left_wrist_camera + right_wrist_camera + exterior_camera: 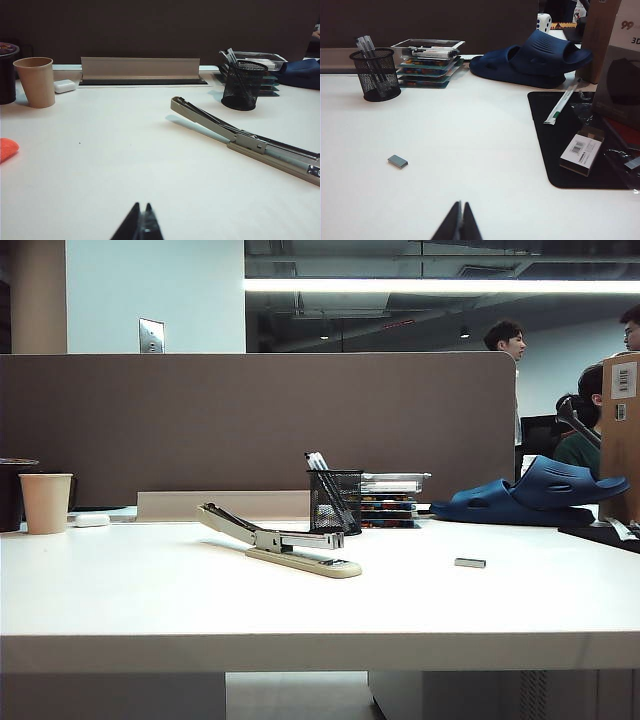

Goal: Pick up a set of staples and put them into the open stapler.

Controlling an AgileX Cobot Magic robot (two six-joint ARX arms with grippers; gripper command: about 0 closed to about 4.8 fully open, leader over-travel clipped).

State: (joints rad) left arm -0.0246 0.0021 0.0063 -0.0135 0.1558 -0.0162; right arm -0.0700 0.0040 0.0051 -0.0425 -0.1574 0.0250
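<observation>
The stapler (285, 543) lies open in the middle of the white table, its beige top arm raised to the left and the silver channel bare; the left wrist view also shows the stapler (250, 143). A small silver-grey set of staples (469, 563) lies flat to its right, and the right wrist view shows the set of staples (397, 161) alone on the table. My left gripper (141, 205) is shut and empty, well short of the stapler. My right gripper (460, 203) is shut and empty too, some way from the staples. Neither arm shows in the exterior view.
A black mesh pen cup (334, 501) stands behind the stapler beside stacked trays (391, 499). Blue slippers (535, 494) lie at the back right. A paper cup (46, 502) and a white oval object (92, 520) sit at the left. A black mat (580, 142) carries small boxes.
</observation>
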